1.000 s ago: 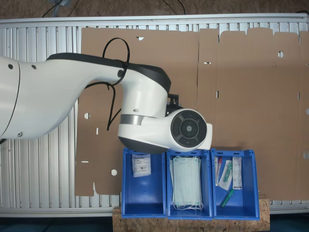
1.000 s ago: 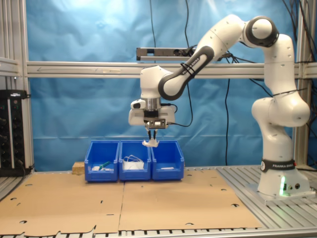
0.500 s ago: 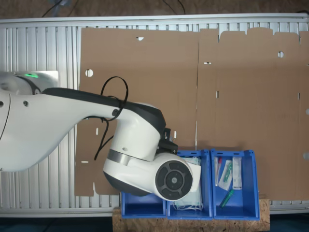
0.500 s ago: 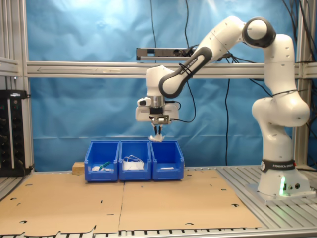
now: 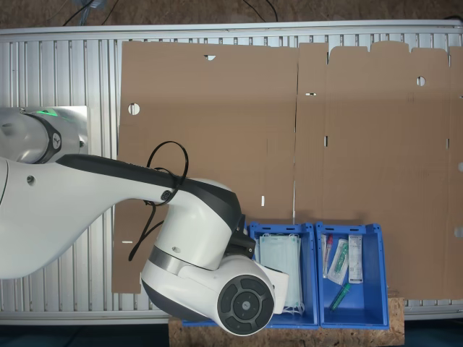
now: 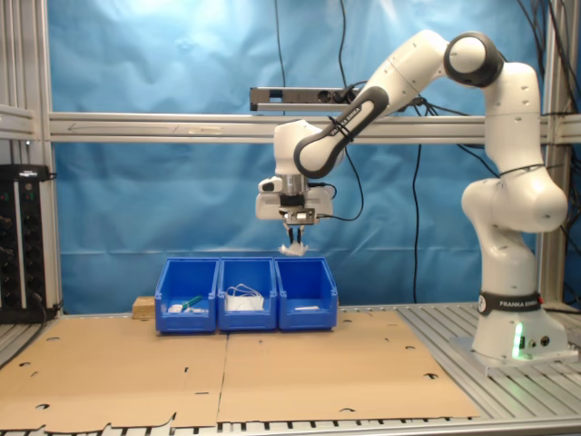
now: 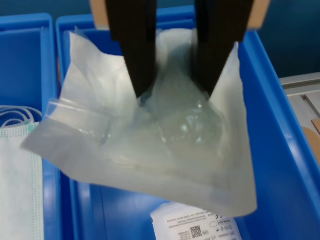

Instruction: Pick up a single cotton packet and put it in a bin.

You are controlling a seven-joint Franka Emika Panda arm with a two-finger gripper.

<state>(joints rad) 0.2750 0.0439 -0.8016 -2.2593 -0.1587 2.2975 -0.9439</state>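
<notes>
Pincer (image 7: 175, 92) clamps the cotton packet (image 7: 150, 135) (crumpled, see-through) high above the bin (image 6: 307, 292), the end crate at the second exterior view's right.

Robotics lab: aluminium-profile frame (image 6: 182, 125), blue backdrop (image 6: 163, 54), slatted bench (image 5: 72, 65).

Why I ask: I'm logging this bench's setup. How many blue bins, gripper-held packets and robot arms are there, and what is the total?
Blue bins: 3
Cotton packet, pinched in the gripper: 1
Robot arm: 1
Total: 5
</notes>
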